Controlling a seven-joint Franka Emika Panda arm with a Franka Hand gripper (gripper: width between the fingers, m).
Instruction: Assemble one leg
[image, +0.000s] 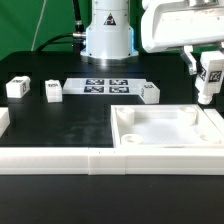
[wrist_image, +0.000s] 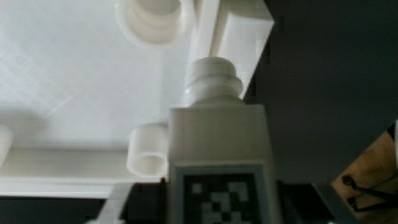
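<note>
Exterior view: the black counter (image: 70, 125) is mostly open in the middle. It's bounded in front by a long white rail (image: 60, 160) running along the near edge.

The big white tray (image: 165, 143) sits at the exterior view's right, front wall just behind the rail. Its raised rim runs all round and the floor inside is bare. The arm's base (image: 108, 35) stands at the back centre, with the marker board (image: 105, 85) flat in front of it.

Three loose legs stand on the counter. Two are well apart from the tray on the exterior view's left (image: 17, 88) (image: 52, 91). One (image: 150, 93) is just beside the marker board's right end, near the tray's far left corner. There's free counter between them and the rail.

The end effector (image: 208, 66) is up at the tray's far right corner, clenched on the leg (image: 211, 73). The leg hangs upright, tag facing out and peg end down, clear of the counter.

Wrist view: the fingers themselves are barely visible, with the leg (wrist_image: 219, 135) filling the gap between them. Its tag (wrist_image: 217, 200) is nearest the camera. The peg tip is over the tray (wrist_image: 71, 100) rim, right at the edge where white meets black counter. The corner hole (wrist_image: 157, 18) is off to one side of the tip, not lined up. Can't tell whether the tip touches the rim.
</note>
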